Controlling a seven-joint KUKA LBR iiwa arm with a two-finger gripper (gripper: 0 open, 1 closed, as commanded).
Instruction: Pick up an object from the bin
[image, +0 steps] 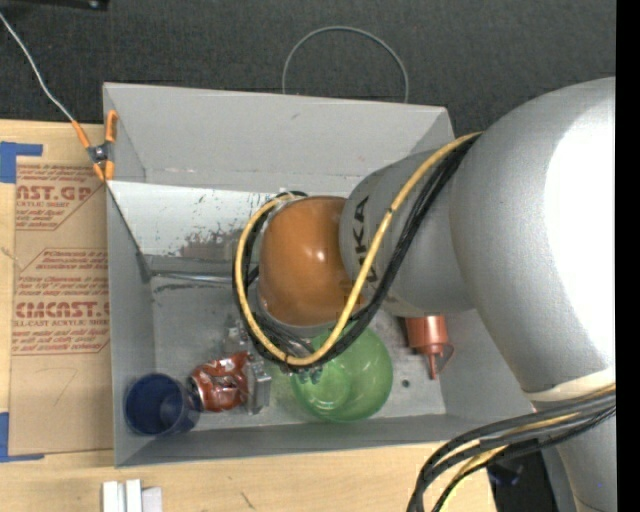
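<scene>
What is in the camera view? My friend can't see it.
A big grey robot arm reaches from the right into a grey metal bin, its orange-covered wrist above a see-through green round thing and a crumpled red and silver thing. A dark blue cup lies in the bin's lower-left corner, and a copper-coloured piece lies right of the green thing.

The gripper (257, 386) is low in the grey metal bin (200, 212), beside a crumpled red-and-silver object (220, 385). A translucent green dome (352, 388), dark blue cup (155, 404) and copper-coloured cone (430, 342) lie nearby.
</scene>
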